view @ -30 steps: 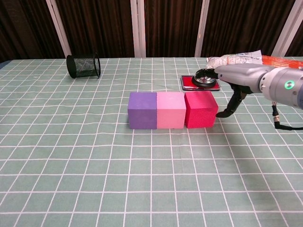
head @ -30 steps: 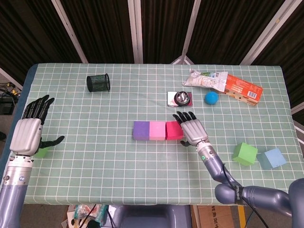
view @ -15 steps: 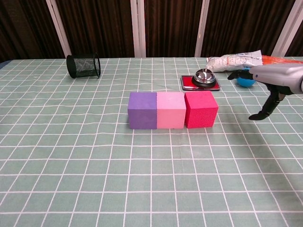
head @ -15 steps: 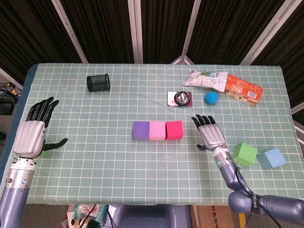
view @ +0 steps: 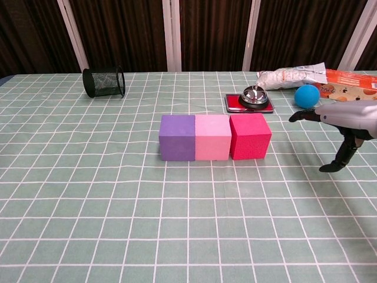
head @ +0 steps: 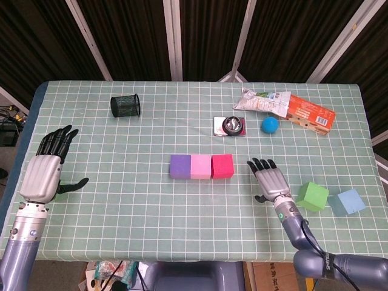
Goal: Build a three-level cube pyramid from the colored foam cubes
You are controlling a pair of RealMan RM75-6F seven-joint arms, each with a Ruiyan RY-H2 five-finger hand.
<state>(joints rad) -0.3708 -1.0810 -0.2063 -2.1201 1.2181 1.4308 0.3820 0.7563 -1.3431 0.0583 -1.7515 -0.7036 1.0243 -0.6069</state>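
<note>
A row of three matte foam cubes is seen at the middle of the checked tablecloth (head: pixel 121 200): the purple cube (head: pixel 180 167), the pink cube (head: pixel 200 167) and the red cube (head: pixel 222 166), set face to face, with open cloth on every side of the row. The right hand (head: pixel 270 180) is held at 3 o'clock of the red cube, apart from it, released with fingers spread and nothing in it; since a second ago it has been drawn back from the red cube's side. A green cube (head: pixel 313 196) and a light blue cube (head: pixel 350 202) lie further toward 3 o'clock, near the table's right edge, just beside each other. The left hand (head: pixel 45 172) hangs at the left edge, fingers apart and empty. At 12 o'clock of the row a shiny metal call bell (view: pixel 255 96) on a red base is seen, with a blue ball (view: pixel 306 95) beside it, crinkled snack packets (head: pixel 285 107) behind, and a black mesh pen cup (head: pixel 125 105) lying on its side at 11 o'clock.
</note>
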